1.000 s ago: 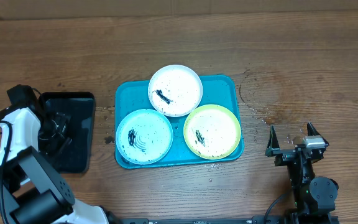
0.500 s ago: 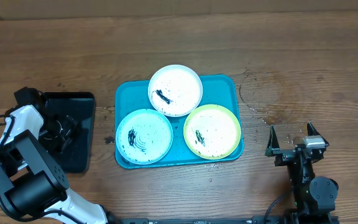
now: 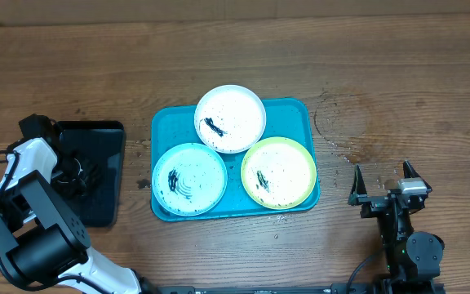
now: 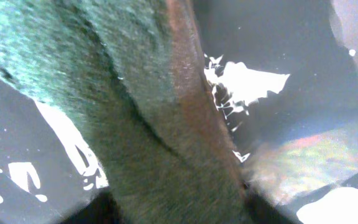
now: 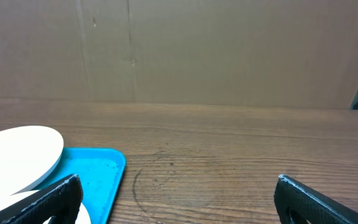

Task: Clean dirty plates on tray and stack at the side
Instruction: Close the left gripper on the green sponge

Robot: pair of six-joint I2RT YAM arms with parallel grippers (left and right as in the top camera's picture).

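Note:
The teal-blue tray [image 3: 300,110] lies mid-table and holds three smudged plates: the white plate [image 3: 239,110] at the back, the pale-teal-rimmed plate [image 3: 198,175] front left, the yellow-green-rimmed plate [image 3: 288,167] front right. My left gripper [image 3: 78,173] is down inside the black tray, left of the teal tray. The left wrist view is filled by a creased dark green scrub pad [image 4: 135,124] sitting between the fingers. My right gripper [image 3: 384,181] is open and empty, right of the tray. The right wrist view shows its spread fingers [image 5: 179,205], the tray corner [image 5: 98,168] and the white plate [image 5: 23,149].
A smaller black tray [image 3: 108,135] with wet glints lies at the left, a gap of wood between it and the teal tray. Bare wooden table with a faint ring mark [image 3: 341,131] lies right of the teal tray. A cardboard wall [image 5: 229,50] stands behind.
The left arm shifted a little over the black tray a second ago, then held still. Plates, tray and right arm have not moved.

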